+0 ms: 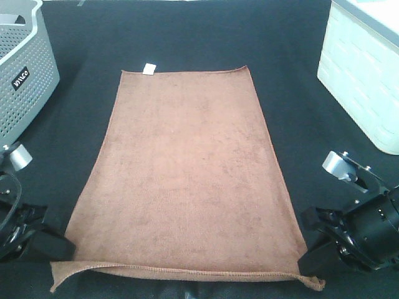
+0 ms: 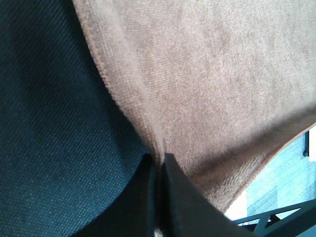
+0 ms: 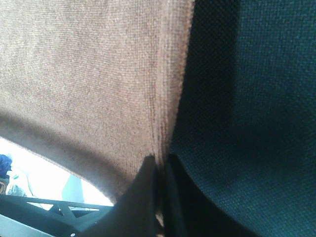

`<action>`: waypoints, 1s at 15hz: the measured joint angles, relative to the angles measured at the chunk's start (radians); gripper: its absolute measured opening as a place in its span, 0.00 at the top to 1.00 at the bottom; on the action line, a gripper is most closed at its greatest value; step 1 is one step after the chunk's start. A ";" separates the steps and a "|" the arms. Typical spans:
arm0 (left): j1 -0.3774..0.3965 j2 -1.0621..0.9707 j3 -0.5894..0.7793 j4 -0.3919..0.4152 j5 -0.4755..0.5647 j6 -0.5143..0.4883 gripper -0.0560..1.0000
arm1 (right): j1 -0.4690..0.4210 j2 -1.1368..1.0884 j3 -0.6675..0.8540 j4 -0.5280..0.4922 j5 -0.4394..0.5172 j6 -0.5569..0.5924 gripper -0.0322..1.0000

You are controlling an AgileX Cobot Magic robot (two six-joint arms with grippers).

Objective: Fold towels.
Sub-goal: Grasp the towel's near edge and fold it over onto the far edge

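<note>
The brown towel (image 1: 187,168) lies flat and lengthwise on the black table cover, its white tag (image 1: 149,68) at the far left corner. My left gripper (image 1: 62,249) is shut on the towel's near left edge; the left wrist view shows the fingers (image 2: 170,192) pinching the cloth (image 2: 207,84). My right gripper (image 1: 307,260) is shut on the near right edge; the right wrist view shows the jaws closed on the hem (image 3: 163,123). The near edge is lifted slightly, with its hem curled up.
A grey perforated basket (image 1: 25,75) stands at the far left. A white woven-pattern bin (image 1: 365,75) stands at the far right. The black table cover (image 1: 293,68) runs around the towel; it runs on past the grippers.
</note>
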 joint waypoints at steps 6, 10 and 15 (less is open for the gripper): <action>0.000 0.008 -0.094 -0.025 -0.084 0.000 0.95 | 0.000 0.000 -0.174 -0.011 0.003 0.020 0.97; 0.000 0.200 -0.391 -0.017 -0.093 -0.018 0.95 | 0.000 0.133 -0.531 -0.121 0.041 0.147 0.97; 0.000 0.355 -0.671 0.022 -0.117 -0.088 0.95 | 0.000 0.326 -0.855 -0.241 0.103 0.236 0.97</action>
